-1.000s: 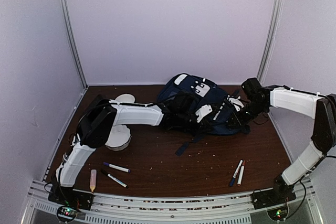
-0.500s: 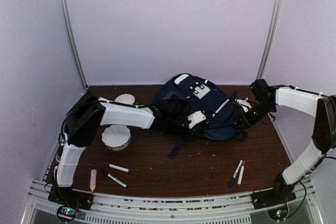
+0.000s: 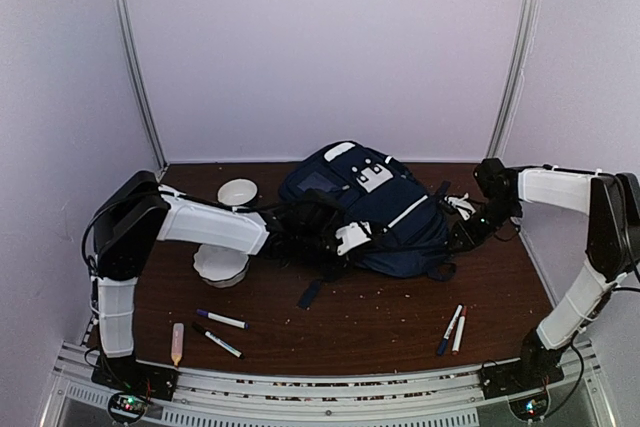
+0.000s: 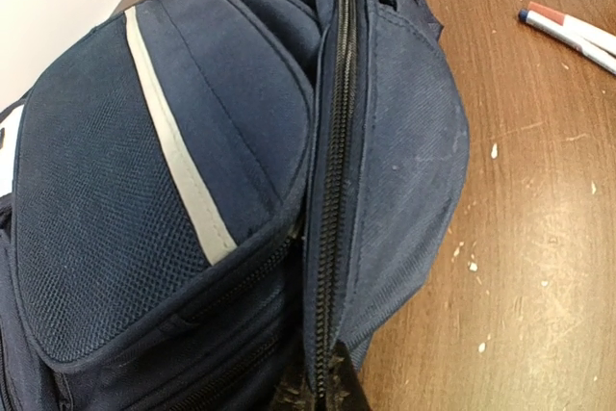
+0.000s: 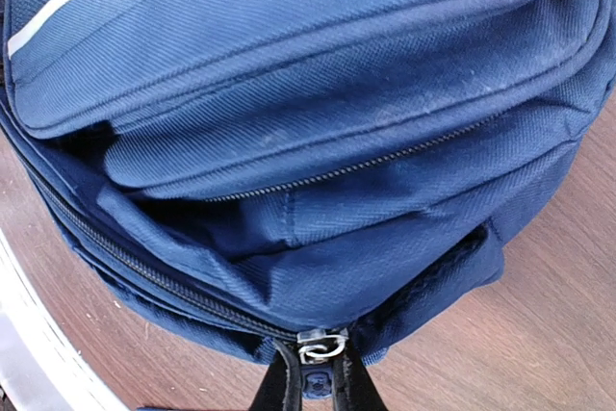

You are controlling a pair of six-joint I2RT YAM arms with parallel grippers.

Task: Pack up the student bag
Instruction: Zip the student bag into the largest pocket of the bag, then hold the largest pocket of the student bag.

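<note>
The student bag (image 3: 375, 212) is a navy-blue backpack lying on the brown table, with white patches and a pale stripe (image 4: 178, 151). My left gripper (image 4: 322, 394) is shut on the bag's main zipper seam at the bag's left end (image 3: 335, 244); the closed zipper (image 4: 332, 170) runs away from it. At the bag's right end, my right gripper (image 5: 318, 384) is shut on a blue zipper pull (image 5: 319, 380) below a metal slider (image 5: 320, 345). In the top view that gripper (image 3: 463, 236) presses against the bag.
Two white bowls (image 3: 237, 191) (image 3: 221, 263) sit left of the bag. Two markers (image 3: 221, 319) (image 3: 218, 341) and a small tube (image 3: 177, 342) lie at the front left. Another pair of markers (image 3: 453, 328) (image 4: 568, 28) lies front right. A loose strap (image 3: 312, 292) trails toward the front.
The bag has slid left across the table with both grippers on it. The left arm has drawn back to the left, uncovering the bowls. The right arm is in about the same place.
</note>
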